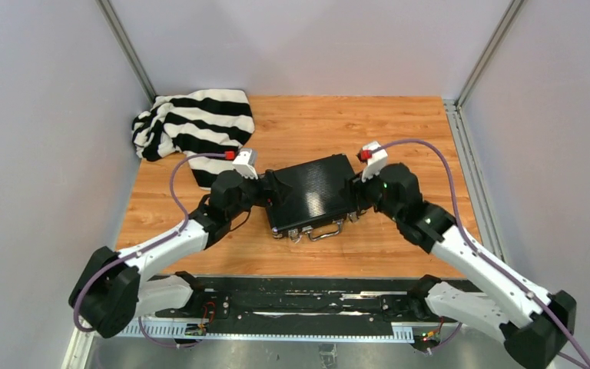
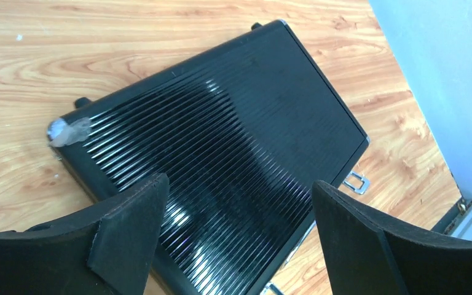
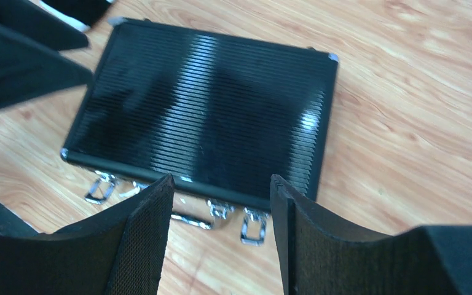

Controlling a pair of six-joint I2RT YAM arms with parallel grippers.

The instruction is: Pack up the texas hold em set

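Observation:
The black ribbed case (image 1: 311,192) lies shut and flat on the wooden table, its metal latches (image 1: 299,231) and handle (image 1: 326,231) on the near edge. The latches hang open in the right wrist view (image 3: 253,228). My left gripper (image 1: 265,192) is open at the case's left end; the lid (image 2: 221,141) shows between its fingers (image 2: 129,239). My right gripper (image 1: 356,196) is half open at the case's right end. Chips, cards and discs are hidden.
A black-and-white striped cloth (image 1: 192,123) lies bunched at the table's far left corner. Grey walls with metal posts close in the table on three sides. A patch of tape (image 2: 67,131) sits on one case corner.

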